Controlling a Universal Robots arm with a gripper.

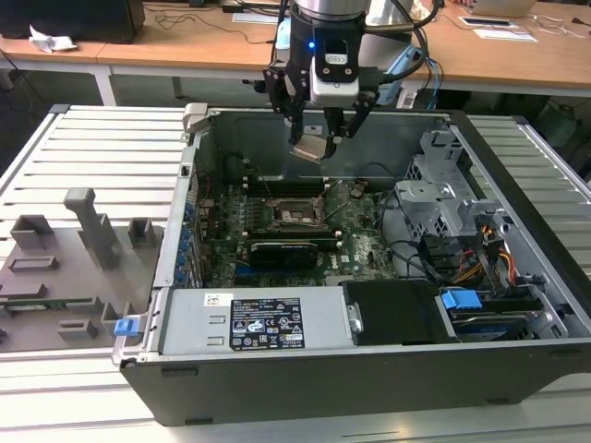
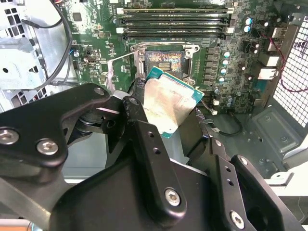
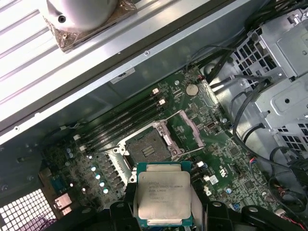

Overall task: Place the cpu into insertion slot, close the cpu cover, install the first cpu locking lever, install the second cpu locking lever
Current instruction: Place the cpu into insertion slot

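Jaws of gripper (image 1: 320,137) pinch cpu (image 3: 163,192) over open slot (image 3: 148,147). Best: level cpu, match corners, lower slowly.

Nothing readable anywhere. cpu (image 3: 164,195), clamped in the gripper (image 1: 323,137): a few lines of print on its metal lid, illegible. Power supply (image 1: 319,323), well below the gripper in the exterior view: black sticker (image 1: 266,325) with white marks and a small white label (image 1: 218,299), both too small to read. Motherboard (image 3: 231,154) silkscreen beside the held cpu: unreadable.
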